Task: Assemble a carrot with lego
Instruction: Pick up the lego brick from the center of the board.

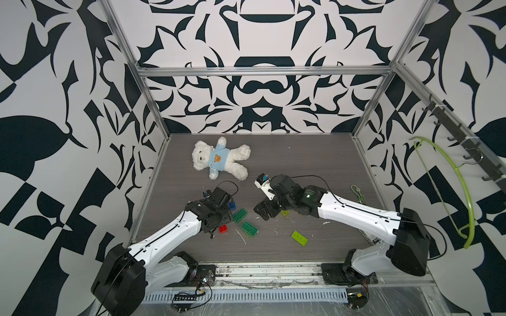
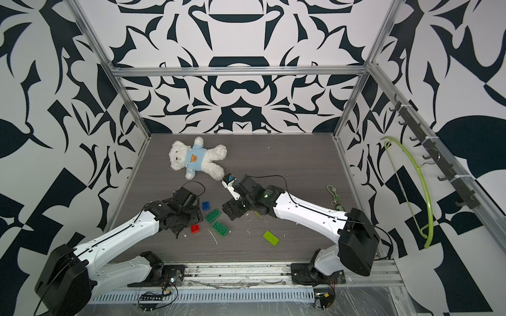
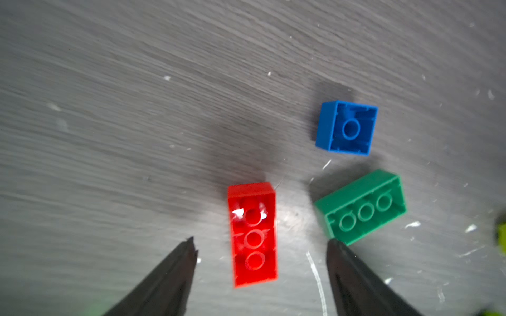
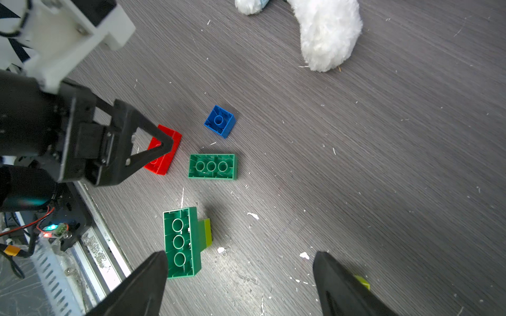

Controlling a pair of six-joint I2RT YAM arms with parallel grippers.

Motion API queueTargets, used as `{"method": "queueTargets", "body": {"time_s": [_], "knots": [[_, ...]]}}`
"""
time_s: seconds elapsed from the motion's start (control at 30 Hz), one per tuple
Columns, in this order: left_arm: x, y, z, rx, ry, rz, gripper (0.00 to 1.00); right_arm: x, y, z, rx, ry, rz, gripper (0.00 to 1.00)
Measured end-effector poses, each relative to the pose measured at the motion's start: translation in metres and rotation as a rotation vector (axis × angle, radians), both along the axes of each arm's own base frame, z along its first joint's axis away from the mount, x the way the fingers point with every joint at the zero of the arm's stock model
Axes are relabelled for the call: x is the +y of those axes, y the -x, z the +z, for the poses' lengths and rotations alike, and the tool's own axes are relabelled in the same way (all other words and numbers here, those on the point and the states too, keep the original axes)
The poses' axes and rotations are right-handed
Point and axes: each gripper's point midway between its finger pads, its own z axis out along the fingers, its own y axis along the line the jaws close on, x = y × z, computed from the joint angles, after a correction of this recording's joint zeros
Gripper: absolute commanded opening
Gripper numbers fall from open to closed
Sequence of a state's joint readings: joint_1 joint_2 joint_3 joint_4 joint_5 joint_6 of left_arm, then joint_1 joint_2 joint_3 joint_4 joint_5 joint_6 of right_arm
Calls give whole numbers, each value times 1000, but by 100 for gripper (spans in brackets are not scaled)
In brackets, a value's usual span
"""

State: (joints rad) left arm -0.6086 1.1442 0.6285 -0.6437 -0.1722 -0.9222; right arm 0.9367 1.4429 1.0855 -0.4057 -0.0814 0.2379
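Note:
The lego lies loose on the dark table. A red brick (image 3: 253,235) rests studs-down between the fingers of my left gripper (image 3: 262,242), which is open, with a gap on both sides. Beside it are a blue square brick (image 3: 346,128) and a dark green oblong brick (image 3: 360,206). Another dark green brick (image 4: 180,242), with a lime piece (image 4: 206,232) joined to it, lies by one finger of my right gripper (image 4: 240,255), which is open and empty. A lime brick (image 1: 299,237) lies apart. No carrot is in view.
A white teddy bear (image 1: 219,158) lies at the back left, one leg (image 4: 328,32) near the bricks. A striped keychain (image 1: 357,193) sits by the right wall. Another small lime brick (image 4: 362,281) peeks from behind my right finger. White scuffs mark the table.

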Motion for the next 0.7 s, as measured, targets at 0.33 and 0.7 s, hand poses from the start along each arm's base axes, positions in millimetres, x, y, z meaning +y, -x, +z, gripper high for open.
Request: {"method": "queueTargets", "body": {"time_s": [0.33,0.7], "knots": [[-4,1,-22,80,-21,-34,55,1,0,-7,16,13,-5,87],[-4,1,-36,118,-53,-66,37,0,0,-15,28,23,-7,86]]}}
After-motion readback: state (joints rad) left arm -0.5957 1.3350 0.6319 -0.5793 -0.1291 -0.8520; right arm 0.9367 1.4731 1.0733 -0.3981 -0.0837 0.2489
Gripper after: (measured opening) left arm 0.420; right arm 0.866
